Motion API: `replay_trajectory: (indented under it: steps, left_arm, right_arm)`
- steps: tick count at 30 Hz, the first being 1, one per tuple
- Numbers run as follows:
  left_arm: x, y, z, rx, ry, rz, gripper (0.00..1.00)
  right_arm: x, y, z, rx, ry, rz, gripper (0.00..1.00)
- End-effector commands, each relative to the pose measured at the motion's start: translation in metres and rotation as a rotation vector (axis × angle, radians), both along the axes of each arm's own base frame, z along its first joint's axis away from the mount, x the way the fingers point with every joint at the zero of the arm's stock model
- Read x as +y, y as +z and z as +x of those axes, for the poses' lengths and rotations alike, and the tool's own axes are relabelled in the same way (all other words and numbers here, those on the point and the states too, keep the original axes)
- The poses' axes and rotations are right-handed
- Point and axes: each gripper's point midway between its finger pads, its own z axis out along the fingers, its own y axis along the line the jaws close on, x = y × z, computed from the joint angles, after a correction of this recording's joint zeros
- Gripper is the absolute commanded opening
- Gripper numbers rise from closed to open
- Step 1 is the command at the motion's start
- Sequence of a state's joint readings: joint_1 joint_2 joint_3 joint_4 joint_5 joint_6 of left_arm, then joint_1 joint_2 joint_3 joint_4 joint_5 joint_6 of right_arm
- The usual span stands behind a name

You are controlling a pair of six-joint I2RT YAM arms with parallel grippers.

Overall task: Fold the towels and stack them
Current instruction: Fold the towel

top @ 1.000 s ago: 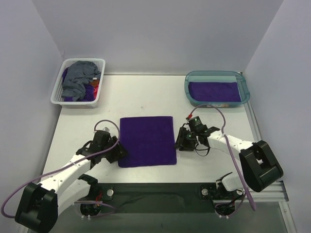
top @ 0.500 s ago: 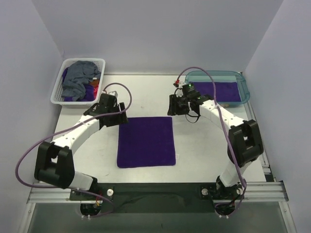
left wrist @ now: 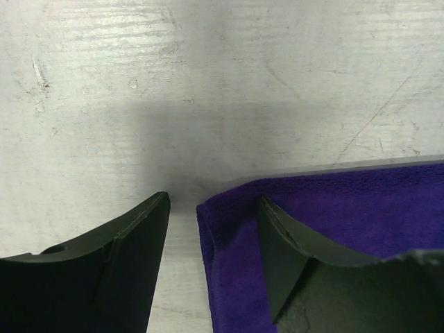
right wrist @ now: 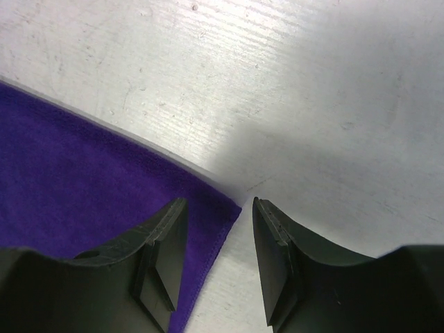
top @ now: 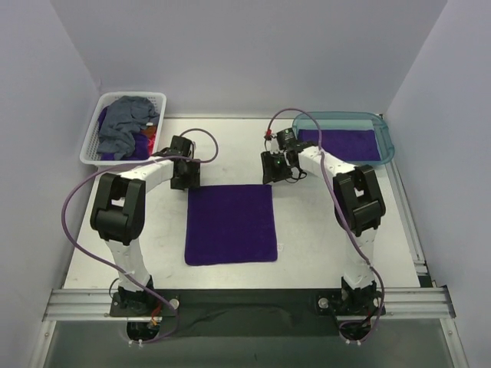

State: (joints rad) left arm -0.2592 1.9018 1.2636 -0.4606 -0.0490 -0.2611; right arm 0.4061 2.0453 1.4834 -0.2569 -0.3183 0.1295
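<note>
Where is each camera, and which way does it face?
Top external: above and behind, looking down on the white table; left arm and right arm show.
Left wrist: on that arm, looking down past the left pincer at a corner of the flat deep purple cloth towel.
Right wrist: likewise, right pincer, another corner.
Shared: that towel.

Spread towel [top: 230, 224] at the bench [top: 330, 230] middle. Basket [top: 119, 162] with heaped towels [top: 126, 123] in far left corner; tub [top: 337, 116] holding another towel [top: 339, 144] in far right corner.
</note>
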Motion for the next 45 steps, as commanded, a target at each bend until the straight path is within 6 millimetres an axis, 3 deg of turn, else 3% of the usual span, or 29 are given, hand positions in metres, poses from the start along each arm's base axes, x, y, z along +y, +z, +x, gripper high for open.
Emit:
replay_trajectory:
  steps: [1,15,21,25,31,38,45]
  left_arm:
    - [0.002,0.012,0.014,-0.043,-0.02,0.007,0.63]
    - [0.005,0.012,0.008,-0.043,-0.014,0.01,0.62]
    - [0.009,0.022,0.009,-0.066,-0.006,0.001,0.62]
    - [0.011,0.03,0.01,-0.081,-0.007,-0.014,0.62]
    - [0.002,0.044,0.015,-0.126,-0.059,-0.056,0.64]
    - [-0.003,0.026,0.017,-0.078,-0.114,-0.059,0.61]
    - [0.019,0.009,0.008,-0.04,-0.056,0.049,0.47]
  right_arm:
    - [0.002,-0.001,0.001,0.015,0.023,-0.017,0.42]
    - [-0.016,-0.04,-0.015,0.062,0.041,-0.218,0.4]
    - [-0.014,-0.054,-0.026,0.104,0.063,-0.237,0.23]
    - [-0.014,-0.06,-0.029,0.121,0.066,-0.24,0.0]
    - [-0.009,-0.062,-0.03,0.123,0.079,-0.233,0.0]
    - [-0.008,-0.064,-0.033,0.126,0.089,-0.238,0.0]
    - [-0.005,-0.063,-0.033,0.129,0.089,-0.222,0.0]
